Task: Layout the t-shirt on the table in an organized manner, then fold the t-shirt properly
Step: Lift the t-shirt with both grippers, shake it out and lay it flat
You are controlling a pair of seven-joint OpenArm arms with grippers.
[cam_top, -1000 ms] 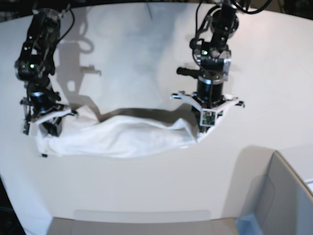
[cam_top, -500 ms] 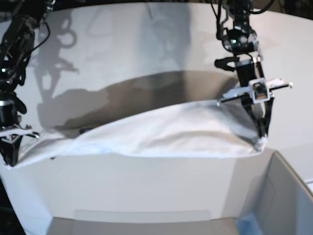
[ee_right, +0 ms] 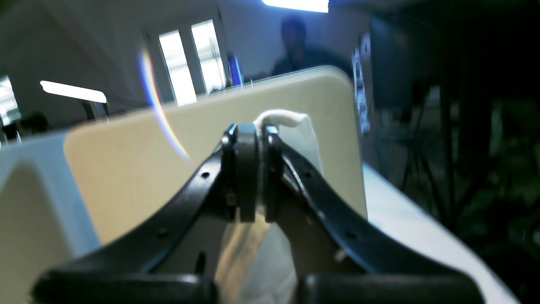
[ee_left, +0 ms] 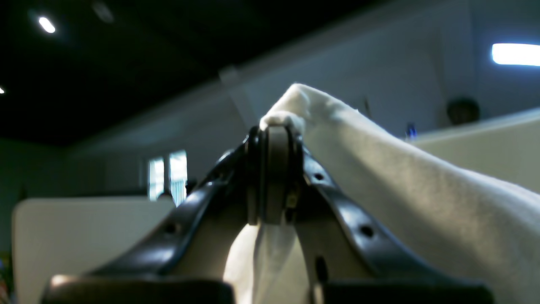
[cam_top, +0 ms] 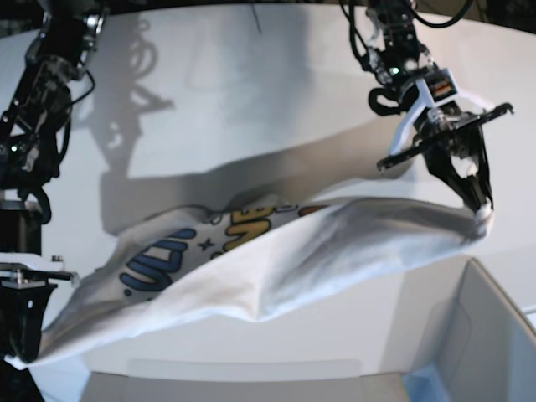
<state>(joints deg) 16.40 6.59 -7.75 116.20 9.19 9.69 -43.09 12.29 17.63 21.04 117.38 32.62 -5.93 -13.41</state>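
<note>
Both my grippers clamped on the t-shirt, held up over the table.
Left gripper [cam_top: 480,203] pinches one corner, right gripper [cam_top: 25,356] the other; t-shirt [cam_top: 276,260] sags between, print showing, above white table [cam_top: 251,92].

Both arms raised, both grippers clamped on cloth.

Left gripper [cam_top: 481,205], at the right of the base view, points outward and slightly up from a bent wrist; its jaws are pressed together on a corner of the shirt [cam_top: 335,251], a small fold poking past the pads [ee_left: 276,169] in the left wrist view. Right gripper [cam_top: 21,356], at the base view's left edge, points roughly level, jaws likewise closed on the cloth's opposite end.
</note>
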